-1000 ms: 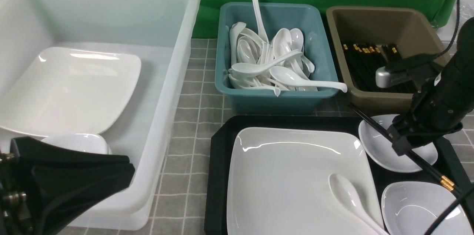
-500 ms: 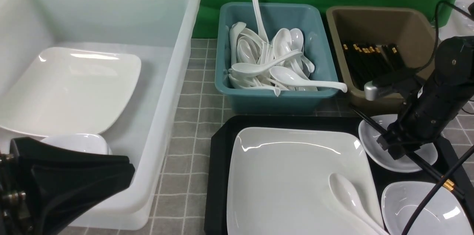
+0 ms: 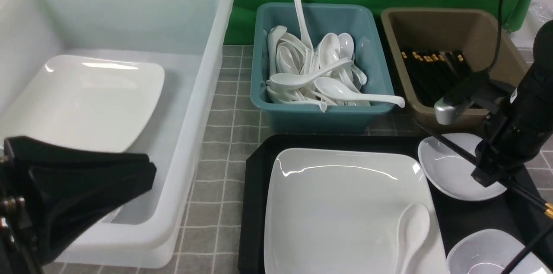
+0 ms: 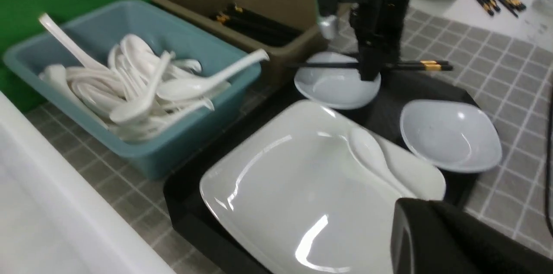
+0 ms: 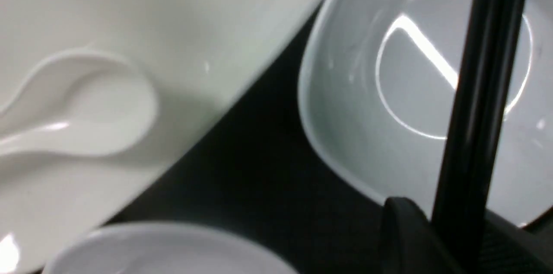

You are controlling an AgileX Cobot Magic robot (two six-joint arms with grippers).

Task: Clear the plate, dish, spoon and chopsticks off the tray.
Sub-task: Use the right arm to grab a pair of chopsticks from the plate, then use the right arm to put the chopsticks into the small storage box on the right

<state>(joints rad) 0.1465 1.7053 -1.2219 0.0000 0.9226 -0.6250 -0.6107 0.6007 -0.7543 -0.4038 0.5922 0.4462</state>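
The right tool [image 3: 488,175] is clenched on the chopsticks [image 3: 449,146], both black sticks lying side by side between its fingers. From its tips the thin ends run out past the far dish [image 3: 458,170] toward the gap between the blue spoon tub and the brown tub, while the gold-banded ends point back the other way, toward the robot's right and nearer the camera.

The relation that matters: the brown tub [image 3: 503,27], with more chopsticks inside it, lies just beyond the right tool, on the far side. The pair's long axis slants across the tub's near wall, so I judge it will want lifting clear and probably some turning to lie along the others (the right arm is much the nearer for that).

Farther out from the right tool, toward the robot's left, the large plate [image 3: 341,209] sits on the tray [image 3: 255,205], with the spoon [image 3: 412,230] lying on it. Nearer the camera from that tool is a second small dish [image 3: 492,252]. The left tool [image 3: 153,172] is shut with nothing in it, over the near end of the white bin [image 3: 147,239], well apart from all this.

Hard to make out: the spoon's handle and the near dish are cut off in the front view, the gold ends touch its border, and the actual pinch is dark against dark.
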